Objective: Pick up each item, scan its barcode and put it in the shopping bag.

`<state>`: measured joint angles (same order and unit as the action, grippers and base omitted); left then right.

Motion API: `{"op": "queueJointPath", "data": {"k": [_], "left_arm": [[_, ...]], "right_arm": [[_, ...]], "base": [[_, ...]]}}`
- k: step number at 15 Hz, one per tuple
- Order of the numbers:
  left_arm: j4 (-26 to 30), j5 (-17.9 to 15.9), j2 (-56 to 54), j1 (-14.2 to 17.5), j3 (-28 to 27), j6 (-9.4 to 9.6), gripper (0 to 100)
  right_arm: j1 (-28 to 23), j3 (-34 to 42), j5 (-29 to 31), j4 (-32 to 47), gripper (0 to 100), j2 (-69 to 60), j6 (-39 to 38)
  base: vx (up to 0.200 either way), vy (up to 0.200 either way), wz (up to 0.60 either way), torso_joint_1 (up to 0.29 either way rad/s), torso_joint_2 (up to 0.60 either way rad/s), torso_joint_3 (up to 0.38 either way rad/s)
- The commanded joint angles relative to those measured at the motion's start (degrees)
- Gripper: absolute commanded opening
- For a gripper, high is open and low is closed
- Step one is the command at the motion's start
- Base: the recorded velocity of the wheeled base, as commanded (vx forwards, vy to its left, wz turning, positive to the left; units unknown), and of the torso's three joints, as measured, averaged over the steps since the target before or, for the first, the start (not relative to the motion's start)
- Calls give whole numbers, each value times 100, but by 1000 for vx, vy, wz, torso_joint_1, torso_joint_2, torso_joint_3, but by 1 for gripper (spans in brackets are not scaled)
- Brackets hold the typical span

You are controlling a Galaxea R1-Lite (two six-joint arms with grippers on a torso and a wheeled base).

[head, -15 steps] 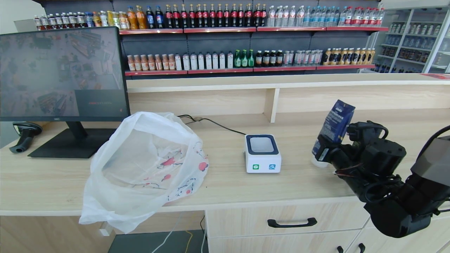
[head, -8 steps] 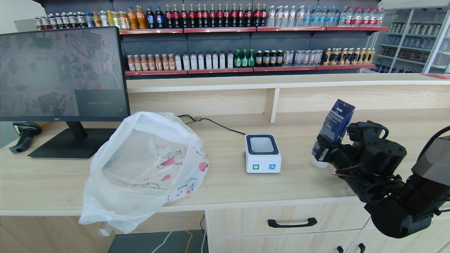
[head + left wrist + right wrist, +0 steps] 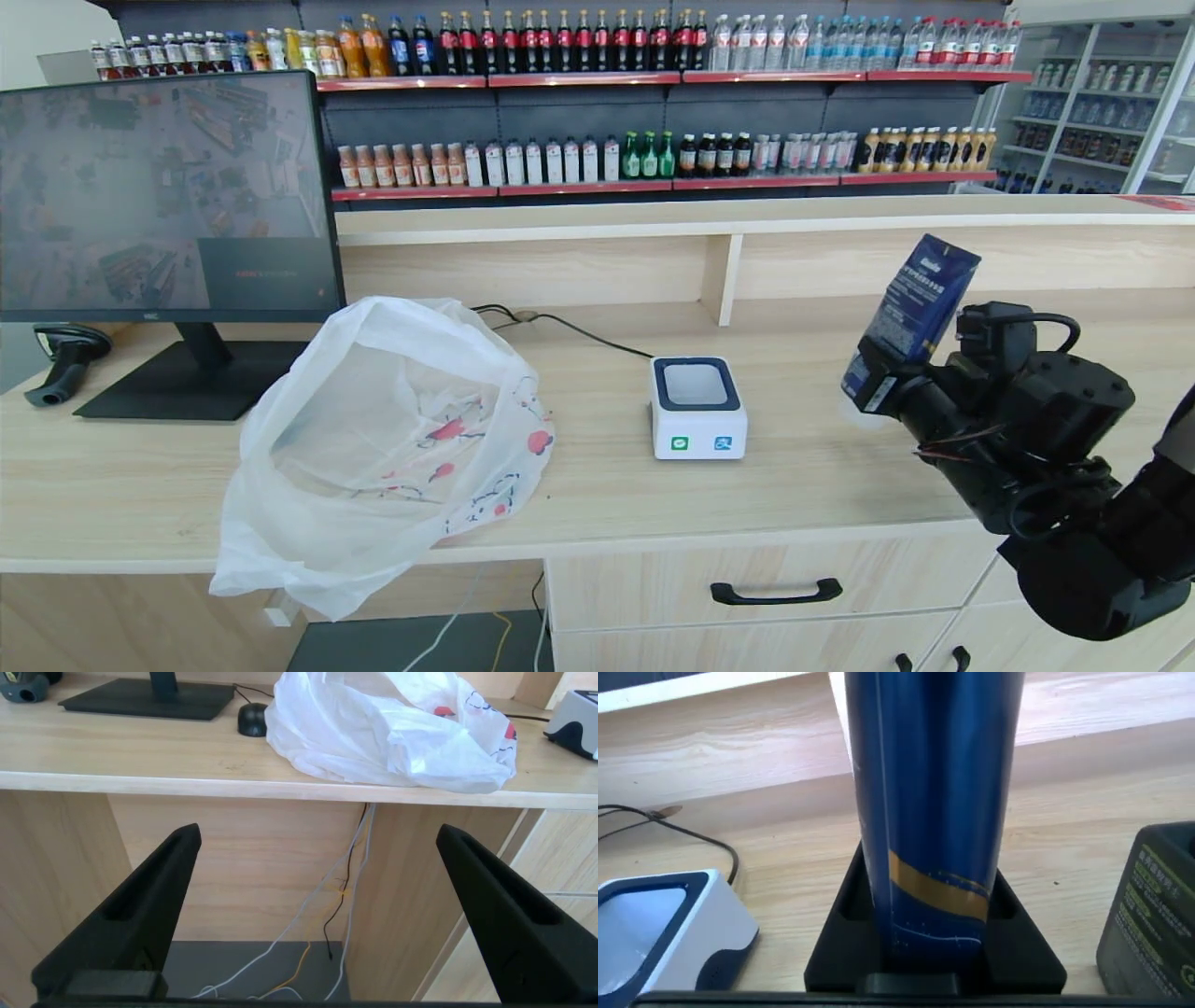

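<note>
Right of scanner (image 3: 698,407), blue tube (image 3: 920,299) tilted, base clamped in right hand (image 3: 880,385).

A pale wooden counter (image 3: 597,495) is stretching across the middle, a raised ledge (image 3: 747,217) running along its back at twelve o'clock. Behind it, dark shelves (image 3: 579,80) with red edges are carrying rows of bottles (image 3: 560,42). A glass-fronted cooler (image 3: 1083,103) is standing at two o'clock. A monitor (image 3: 159,196) is sitting at ten o'clock. A drawer (image 3: 653,583) with a black handle (image 3: 775,592) is facing out at five o'clock. Cables (image 3: 350,887) are hanging under the counter toward a dark floor (image 3: 373,649) at six o'clock.
</note>
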<state>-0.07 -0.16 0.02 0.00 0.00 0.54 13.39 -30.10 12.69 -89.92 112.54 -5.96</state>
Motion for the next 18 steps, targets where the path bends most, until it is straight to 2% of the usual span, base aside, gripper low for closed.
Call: {"op": "queueJointPath", "data": {"k": [1,5,8,12,16,18], "left_arm": [[-1,-2,-2,0,0,-1,100],[-1,-2,-2,0,0,-1,100],[-1,-2,-2,0,0,-1,100],[-1,-2,-2,0,0,-1,100],[-1,-2,-2,0,0,-1,100],[-1,-2,-2,0,0,-1,100]], "right_arm": [[77,215,-3,-8,0,-540,-2],[384,953,-21,-8,0,-1595,7],[903,1665,-188,-8,0,-2518,7],[991,2456,-504,-8,0,-3186,34],[1439,2808,-601,-8,0,-3555,-19],[1887,2860,-619,-8,0,-3661,-327]], "base": [[0,0,0,0,0,0],[0,0,0,0,0,0],[0,0,0,0,0,0],[0,0,0,0,0,0],[0,0,0,0,0,0],[0,0,0,0,0,0]]}}
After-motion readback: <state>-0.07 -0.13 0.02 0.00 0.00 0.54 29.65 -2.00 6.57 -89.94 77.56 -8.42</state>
